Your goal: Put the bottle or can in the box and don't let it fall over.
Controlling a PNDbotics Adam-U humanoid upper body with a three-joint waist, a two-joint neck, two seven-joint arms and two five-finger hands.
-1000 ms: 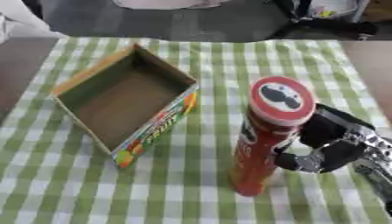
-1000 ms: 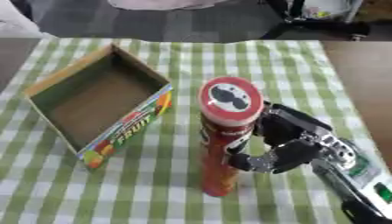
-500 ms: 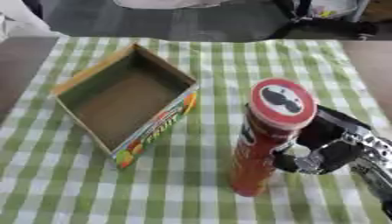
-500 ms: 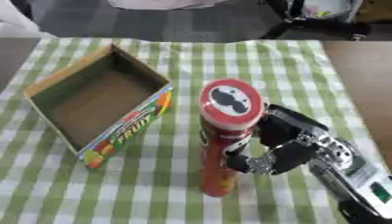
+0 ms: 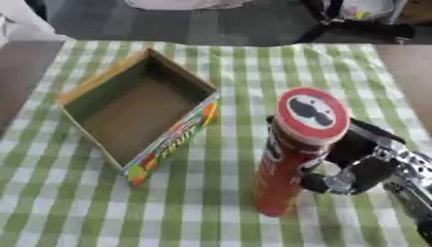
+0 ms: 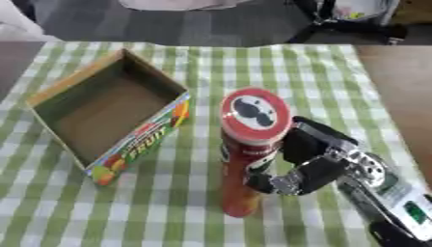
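While a green-and-white checked cloth (image 5: 211, 62) is covering the table, the following items are lying on it.

Item one: a cardboard box (image 5: 135, 116), open at the top and empty, is sitting on the left half of the cloth, turned at an angle; its near outer wall is showing colourful fruit printing.

Item two: the right hand (image 6: 317, 161), black with silver parts, is reaching in from the lower right, its fingers curling round the can from the right side at about mid-height.

Item three: a tall red can (image 5: 291, 159) with a mustached face on its lid is standing upright on the cloth, right of the box and well apart from it, its body pressing against the hand's fingers on its right flank.
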